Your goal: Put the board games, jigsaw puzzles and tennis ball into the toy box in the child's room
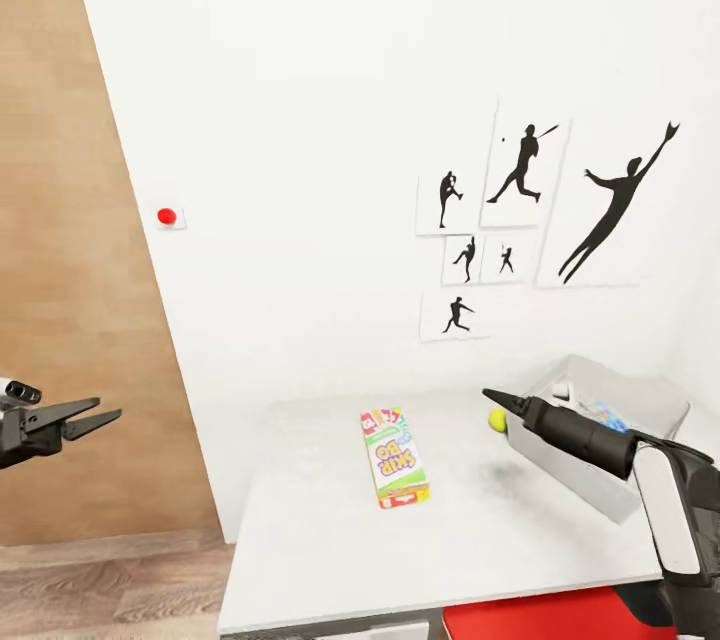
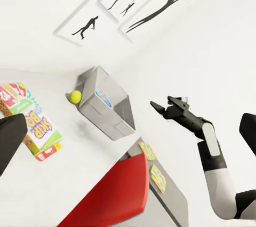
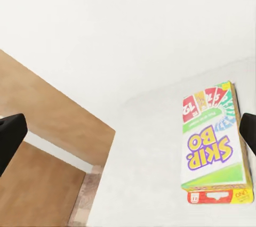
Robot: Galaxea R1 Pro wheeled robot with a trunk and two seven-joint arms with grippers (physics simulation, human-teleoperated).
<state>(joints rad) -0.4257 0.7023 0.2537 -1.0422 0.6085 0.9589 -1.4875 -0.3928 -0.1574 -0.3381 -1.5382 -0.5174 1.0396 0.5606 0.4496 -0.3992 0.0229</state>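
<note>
Matte grey table [image 1: 300, 560], flat glossy board game [image 1: 395, 456], both grippers' jaws parted, empty.

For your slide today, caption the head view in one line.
Skip-Bo box on grey table, tennis ball beside toy box, right pincer reaching above.

A child's bedroom in a home, rendered in simulation. White walls carried black ball-player silhouette pictures [image 1: 520, 170]; the floor [image 1: 100, 590] was wood plank. A light grey table [image 1: 300, 540] held a board game [image 1: 395, 456], a tennis ball [image 1: 497, 419] and a toy box [image 1: 640, 390].
</note>
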